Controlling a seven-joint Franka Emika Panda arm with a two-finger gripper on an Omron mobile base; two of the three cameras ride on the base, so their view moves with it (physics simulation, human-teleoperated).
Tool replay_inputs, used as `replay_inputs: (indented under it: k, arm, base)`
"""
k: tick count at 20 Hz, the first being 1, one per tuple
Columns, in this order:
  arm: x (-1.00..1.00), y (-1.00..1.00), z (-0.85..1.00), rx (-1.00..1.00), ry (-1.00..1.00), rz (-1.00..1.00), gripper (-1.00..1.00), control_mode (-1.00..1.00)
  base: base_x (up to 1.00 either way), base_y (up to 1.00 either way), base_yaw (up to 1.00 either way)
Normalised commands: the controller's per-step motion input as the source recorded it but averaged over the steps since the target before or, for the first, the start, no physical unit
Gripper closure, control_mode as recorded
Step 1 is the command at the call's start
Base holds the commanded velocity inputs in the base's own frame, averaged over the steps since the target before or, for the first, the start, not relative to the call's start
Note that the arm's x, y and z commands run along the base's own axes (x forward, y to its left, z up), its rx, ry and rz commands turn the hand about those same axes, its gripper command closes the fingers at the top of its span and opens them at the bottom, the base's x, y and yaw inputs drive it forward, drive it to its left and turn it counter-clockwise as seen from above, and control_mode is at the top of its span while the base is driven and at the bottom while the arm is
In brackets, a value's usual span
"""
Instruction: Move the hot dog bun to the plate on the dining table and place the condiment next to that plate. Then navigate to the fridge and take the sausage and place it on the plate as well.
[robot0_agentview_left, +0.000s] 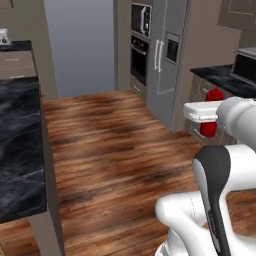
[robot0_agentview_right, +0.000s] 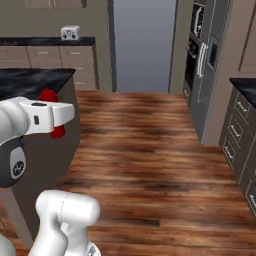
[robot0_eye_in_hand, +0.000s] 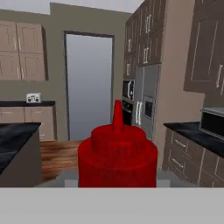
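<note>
The condiment is a red squeeze bottle (robot0_eye_in_hand: 117, 153) with a pointed nozzle, standing upright and close up in the hand view. My gripper (robot0_agentview_left: 204, 113) is shut on it and holds it in the air over the wooden floor. In the base views the red bottle (robot0_agentview_left: 215, 94) (robot0_agentview_right: 48, 95) sticks out above and below the white hand (robot0_agentview_right: 52, 114). The tall grey fridge (robot0_agentview_left: 167, 55) (robot0_agentview_right: 212, 55) (robot0_eye_in_hand: 146, 103) stands ahead on the right with its doors closed. The hot dog bun, the plate, the dining table and the sausage are out of view.
A dark marble island (robot0_agentview_left: 20, 145) (robot0_agentview_right: 30, 80) runs along the left. A dark counter (robot0_agentview_left: 220, 75) with drawers and a microwave (robot0_eye_in_hand: 214, 122) lies on the right. A wall oven (robot0_agentview_left: 140, 55) stands beside the fridge, and a toaster (robot0_agentview_right: 70, 32) sits on the far counter. Wooden floor (robot0_agentview_left: 115, 145) lies open between them.
</note>
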Motion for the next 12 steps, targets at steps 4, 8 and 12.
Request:
replay_inputs:
  k: [4, 8, 12]
  arm:
    - [0.00, 0.00, 0.00, 0.00, 0.00, 0.00, 1.00, 1.00]
    - [0.00, 0.00, 0.00, 0.00, 0.00, 0.00, 1.00, 1.00]
    - [0.00, 0.00, 0.00, 0.00, 0.00, 0.00, 1.00, 1.00]
  base:
    - [-0.73, 0.84, 0.53]
    - [-0.74, 1.00, 0.48]
    - [-0.57, 1.00, 0.40]
